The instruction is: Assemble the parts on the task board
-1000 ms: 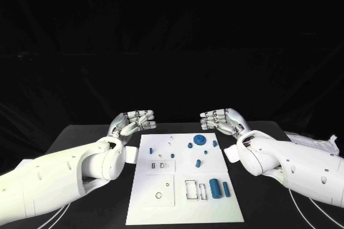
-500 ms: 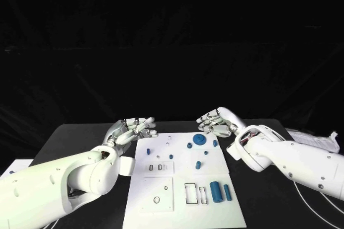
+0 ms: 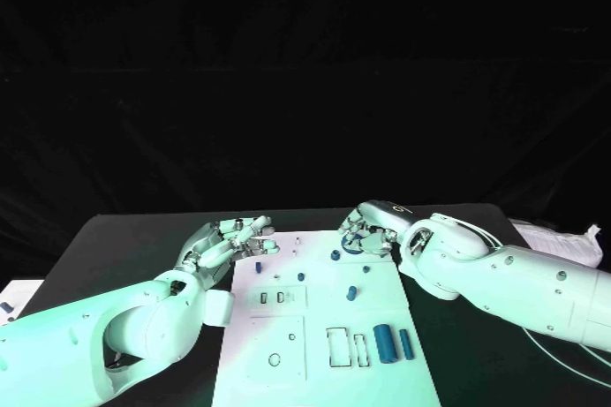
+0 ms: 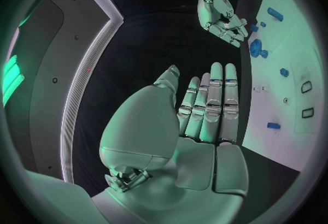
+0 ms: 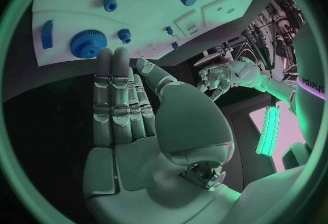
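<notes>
We saw both hands, left [image 3: 236, 237] and right [image 3: 368, 229], spread empty over the white task board's [image 3: 305, 372] far end, near a toothed blue gear [image 5: 86, 43].

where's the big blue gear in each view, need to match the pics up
Head view: the big blue gear lies at the far end of the task board, partly behind the right hand.
Left wrist view: it lies on the board just below the right hand.
Right wrist view: it lies beyond the fingertips.
Shared landmark: the small gear beside it.
</notes>
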Controlling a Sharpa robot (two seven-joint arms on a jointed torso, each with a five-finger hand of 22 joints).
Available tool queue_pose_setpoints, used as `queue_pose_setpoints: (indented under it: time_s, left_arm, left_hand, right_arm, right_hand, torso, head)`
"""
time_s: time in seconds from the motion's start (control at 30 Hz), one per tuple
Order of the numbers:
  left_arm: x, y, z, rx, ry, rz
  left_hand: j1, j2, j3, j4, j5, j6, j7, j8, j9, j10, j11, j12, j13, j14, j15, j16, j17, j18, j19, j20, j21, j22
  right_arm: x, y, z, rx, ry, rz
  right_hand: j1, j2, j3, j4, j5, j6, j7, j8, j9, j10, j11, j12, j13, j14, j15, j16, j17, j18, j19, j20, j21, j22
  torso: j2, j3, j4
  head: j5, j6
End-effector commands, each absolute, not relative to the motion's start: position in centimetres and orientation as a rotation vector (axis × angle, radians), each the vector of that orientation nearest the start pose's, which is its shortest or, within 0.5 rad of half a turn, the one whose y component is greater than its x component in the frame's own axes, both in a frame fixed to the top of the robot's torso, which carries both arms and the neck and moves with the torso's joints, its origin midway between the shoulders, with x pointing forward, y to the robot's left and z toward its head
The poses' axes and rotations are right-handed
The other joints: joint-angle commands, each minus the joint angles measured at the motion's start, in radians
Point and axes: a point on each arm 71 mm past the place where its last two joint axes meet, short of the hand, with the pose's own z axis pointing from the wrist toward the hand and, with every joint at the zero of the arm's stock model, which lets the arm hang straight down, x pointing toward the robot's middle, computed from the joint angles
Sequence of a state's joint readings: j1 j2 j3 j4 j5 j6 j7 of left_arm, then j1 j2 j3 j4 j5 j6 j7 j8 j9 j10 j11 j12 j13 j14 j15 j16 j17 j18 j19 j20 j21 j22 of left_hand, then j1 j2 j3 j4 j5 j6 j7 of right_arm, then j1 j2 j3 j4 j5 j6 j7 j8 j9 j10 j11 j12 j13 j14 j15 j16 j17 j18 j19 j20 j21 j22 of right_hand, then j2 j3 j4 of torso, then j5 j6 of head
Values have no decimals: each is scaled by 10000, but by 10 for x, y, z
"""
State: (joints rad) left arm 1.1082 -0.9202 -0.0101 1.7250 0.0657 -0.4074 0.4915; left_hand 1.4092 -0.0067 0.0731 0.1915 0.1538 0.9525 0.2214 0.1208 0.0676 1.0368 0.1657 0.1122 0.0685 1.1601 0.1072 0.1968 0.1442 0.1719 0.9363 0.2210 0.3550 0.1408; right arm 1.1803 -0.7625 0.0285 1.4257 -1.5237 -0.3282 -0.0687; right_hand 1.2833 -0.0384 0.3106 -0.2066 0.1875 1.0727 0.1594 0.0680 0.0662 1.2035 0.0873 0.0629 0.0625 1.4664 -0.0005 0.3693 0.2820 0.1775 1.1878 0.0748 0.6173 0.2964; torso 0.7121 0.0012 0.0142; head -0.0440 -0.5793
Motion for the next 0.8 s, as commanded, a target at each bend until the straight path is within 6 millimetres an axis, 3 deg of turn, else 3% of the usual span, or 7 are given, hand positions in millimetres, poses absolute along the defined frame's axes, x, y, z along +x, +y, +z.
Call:
queue_pose_setpoints:
  time_s: [0.03, 0.17, 0.37, 0.5, 0.8]
  left_arm:
    - [437, 191, -186, -12273, 13598, -16672]
    - [436, 189, -184, -12272, 13655, -16773]
    - [433, 186, -183, -12267, 13731, -16893]
    - [432, 186, -183, -12267, 13746, -16917]
    - [429, 186, -181, -12263, 13797, -16988]
  left_hand:
    - [82, 11, 14, -76, 51, 37, -10, -63, -16, 53, -20, -64, 5, 48, 4, -2, 17, 127, 80, -23, 37, 2]
    - [82, 10, 13, -80, 50, 31, -8, -72, -18, 47, -18, -76, 2, 50, 3, -8, 23, 127, 90, -26, 39, 1]
    - [78, 16, 8, -94, 47, 18, 7, -109, -22, 25, -5, -126, -6, 16, 16, -60, 39, 117, 103, -27, 31, -11]
    - [76, 22, 7, -104, 47, 20, 10, -125, -22, 24, 1, -150, -8, -17, 26, -100, 46, 110, 97, -23, 16, -23]
    - [75, 26, 8, -108, 48, 23, 11, -132, -21, 24, 4, -161, -9, -34, 31, -119, 48, 108, 92, -21, 8, -28]
  right_arm:
    - [507, -181, -176, -3302, 16229, 5125]
    - [507, -178, -175, -3554, 16221, 4947]
    - [509, -174, -176, -3881, 16249, 4690]
    - [510, -172, -177, -4026, 16317, 4582]
    - [513, -169, -180, -4207, 16484, 4297]
  right_hand:
    - [-78, -77, 36, 134, -61, -74, -65, -36, 4, -72, 37, -15, 15, 476, -63, 585, 347, 32, 93, 48, 278, 151]
    - [-56, -144, 192, 275, -40, -87, -67, -34, 9, -113, 5, -8, 18, 408, -45, 1646, 971, 39, 176, 30, 722, 416]
    - [-40, -294, 374, 496, -79, -192, -73, -35, 9, -497, 29, -15, 3, 423, 41, 2832, 1719, 47, 99, 99, 1356, 824]
    - [-10, -367, 492, 650, -102, -210, -83, -34, 12, -521, 37, -13, 5, 442, 49, 4535, 3334, -89, 325, 130, 2414, 2013]
    - [48, -454, 674, 909, -131, -199, -100, -28, 17, -512, 42, -11, 6, 380, 69, 6200, 4925, -276, 568, 173, 3783, 3611]
  torso:
    - [177, -9, 66]
    - [241, -1, 107]
    - [325, -24, 188]
    - [373, -28, 234]
    - [491, -58, 275]
  head:
    - [-43, 6]
    - [-52, 15]
    - [-104, 28]
    - [-107, 32]
    - [-175, 54]
